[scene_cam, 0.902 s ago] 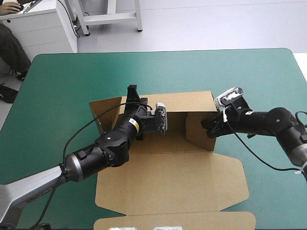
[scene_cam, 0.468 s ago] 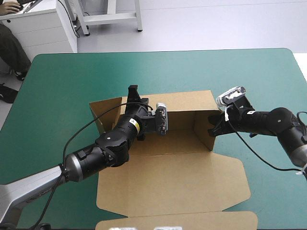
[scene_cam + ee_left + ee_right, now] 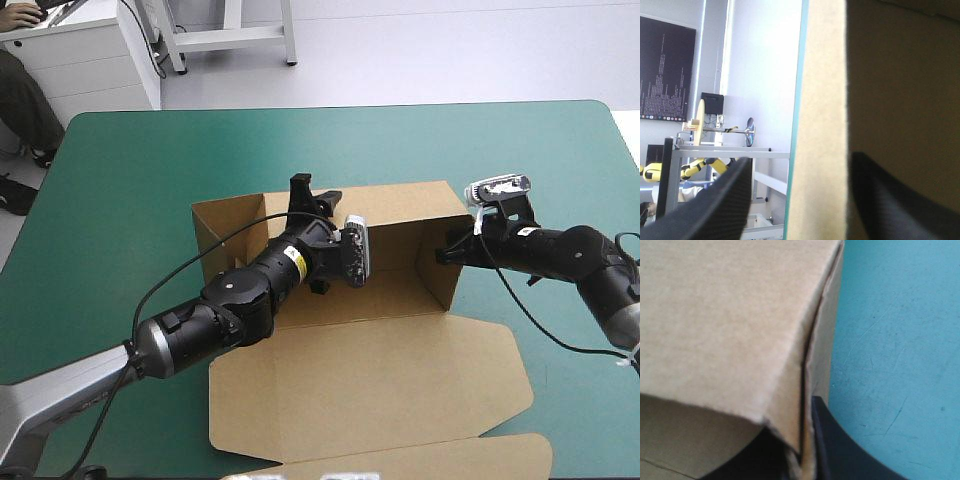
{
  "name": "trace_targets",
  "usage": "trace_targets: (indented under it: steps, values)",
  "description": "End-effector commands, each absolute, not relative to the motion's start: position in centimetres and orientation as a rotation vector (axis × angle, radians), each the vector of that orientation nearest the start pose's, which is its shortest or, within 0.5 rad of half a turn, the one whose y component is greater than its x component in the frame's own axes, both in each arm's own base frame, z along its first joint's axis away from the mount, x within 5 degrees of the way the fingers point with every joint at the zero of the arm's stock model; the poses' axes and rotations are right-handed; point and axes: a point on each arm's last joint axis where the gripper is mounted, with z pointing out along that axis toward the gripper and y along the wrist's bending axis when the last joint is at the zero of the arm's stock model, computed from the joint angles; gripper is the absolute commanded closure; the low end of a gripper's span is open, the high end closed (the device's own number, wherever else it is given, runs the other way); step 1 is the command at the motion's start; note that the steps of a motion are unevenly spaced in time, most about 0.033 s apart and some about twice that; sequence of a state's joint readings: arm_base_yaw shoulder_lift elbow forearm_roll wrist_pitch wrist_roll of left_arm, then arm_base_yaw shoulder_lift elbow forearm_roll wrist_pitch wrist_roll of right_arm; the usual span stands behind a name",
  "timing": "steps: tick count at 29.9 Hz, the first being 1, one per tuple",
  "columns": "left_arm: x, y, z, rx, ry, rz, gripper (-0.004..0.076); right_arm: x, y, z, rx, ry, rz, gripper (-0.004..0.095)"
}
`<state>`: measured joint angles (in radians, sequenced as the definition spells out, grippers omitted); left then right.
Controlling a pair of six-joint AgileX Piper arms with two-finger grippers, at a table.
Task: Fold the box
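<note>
High view has the brown box [image 3: 380,380] in the middle of the teal-green cover [image 3: 130,170], with its far and side walls raised and its lid panel [image 3: 370,440] flat on the near side. At the box's far wall [image 3: 820,100] the left gripper [image 3: 312,193] stands astride the top edge, fingers apart, one inside and one outside, gripping nothing. At the box's right wall [image 3: 441,278] the right gripper [image 3: 448,255] is pinched nearly closed on the board by the far right corner. To square that corner well, the right arm should probably hold its wall upright while the left steadies the far wall, without creasing the board.
</note>
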<state>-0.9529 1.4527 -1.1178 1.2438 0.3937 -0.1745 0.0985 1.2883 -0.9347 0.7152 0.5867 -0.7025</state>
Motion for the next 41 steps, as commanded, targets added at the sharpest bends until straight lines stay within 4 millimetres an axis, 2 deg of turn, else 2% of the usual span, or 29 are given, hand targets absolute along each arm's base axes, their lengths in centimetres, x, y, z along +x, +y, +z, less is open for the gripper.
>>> trace_targets:
  steps: [1, 3, 9, 11, 12, 15, 18, 22, 25, 30, 32, 36, 41]
  values:
    - [20.8, -25.2, 36.5, 1.403, 1.25, 0.435, 0.0089, 26.9, 5.5, 32.0, -0.292, 2.149, 0.399, 0.0917]
    - [19.9, -25.7, 36.9, 1.4, 1.254, 0.449, 0.0057, 27.1, 5.4, 32.2, -0.274, 2.13, 0.381, 0.0916]
    - [17.0, -27.5, 38.0, 1.418, 1.2, 0.415, 0.0061, 27.4, 4.8, 32.2, -0.222, 2.121, 0.311, 0.0916]
    - [16.3, -27.9, 38.4, 1.423, 1.175, 0.4, 0.008, 27.4, 4.7, 32.2, -0.222, 2.123, 0.302, 0.0917]
    - [16.2, -28.0, 38.6, 1.42, 1.169, 0.394, 0.0115, 27.3, 4.7, 32.2, -0.223, 2.125, 0.303, 0.0917]
    - [15.9, -28.2, 39.1, 1.41, 1.157, 0.377, 0.0316, 27.3, 4.7, 32.2, -0.225, 2.128, 0.304, 0.0916]
    - [15.8, -28.3, 40.0, 1.377, 1.187, 0.327, 0.0703, 27.3, 4.7, 32.1, -0.224, 2.134, 0.309, 0.0917]
    - [15.7, -28.1, 41.8, 1.348, 1.263, 0.253, 0.0706, 27.2, 4.8, 32.1, -0.226, 2.143, 0.315, 0.0917]
    - [15.3, -27.7, 43.8, 1.37, 1.331, 0.171, 0.0706, 27.2, 4.8, 32.0, -0.228, 2.146, 0.317, 0.0917]
    - [15.8, -26.0, 46.7, 1.362, 1.493, -0.014, 0.0706, 27.2, 4.8, 32.0, -0.238, 2.154, 0.321, 0.0917]
    - [16.8, -24.6, 47.8, 1.307, 1.593, -0.078, 0.0706, 27.1, 4.8, 31.9, -0.243, 2.161, 0.323, 0.0917]
    - [19.7, -20.5, 50.0, 1.113, 1.764, -0.103, 0.0706, 27.1, 4.8, 31.9, -0.26, 2.165, 0.307, 0.0917]
    - [23.2, -15.3, 50.9, 0.839, 1.92, -0.122, 0.0708, 27.0, 4.8, 31.8, -0.28, 2.174, 0.294, 0.0917]
